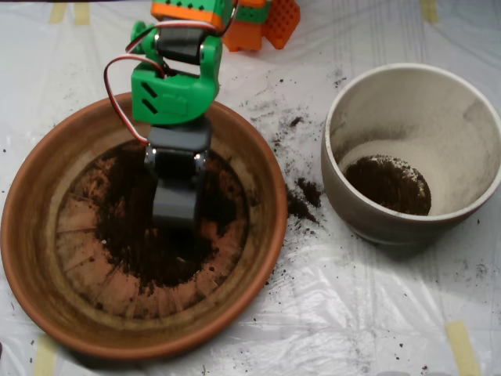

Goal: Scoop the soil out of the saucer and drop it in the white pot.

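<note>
The scoop [175, 205] sits low over the middle of the saucer [31, 235], right on the soil [156, 251], which makes sense since that's where the pile is thickest. The bare ridged base shows around the edges. Can't tell from above if the shells are spread or closed. The pot [470, 102] waits just right of the saucer with some soil already at its bottom. A few spilled crumbs [301, 200] lie on the plastic sheet [376, 313] between them.
</note>
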Tool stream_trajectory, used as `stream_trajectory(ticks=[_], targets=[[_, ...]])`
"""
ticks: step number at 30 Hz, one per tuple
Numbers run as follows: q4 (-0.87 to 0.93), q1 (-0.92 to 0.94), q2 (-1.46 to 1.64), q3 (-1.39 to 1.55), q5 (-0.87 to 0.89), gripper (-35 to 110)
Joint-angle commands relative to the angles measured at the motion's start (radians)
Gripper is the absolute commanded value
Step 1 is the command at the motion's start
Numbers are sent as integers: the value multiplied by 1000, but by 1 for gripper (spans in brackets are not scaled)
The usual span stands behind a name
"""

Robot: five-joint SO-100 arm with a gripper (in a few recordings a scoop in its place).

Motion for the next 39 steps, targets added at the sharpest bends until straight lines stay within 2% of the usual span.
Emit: stream_trajectory(ticks=[1, 8, 17, 39], targets=[[6, 5, 215, -2, 17, -1], [163, -28, 360, -107, 28, -1], [400, -97, 347, -413, 48, -1], [785, -690, 133, -828, 156, -1]])
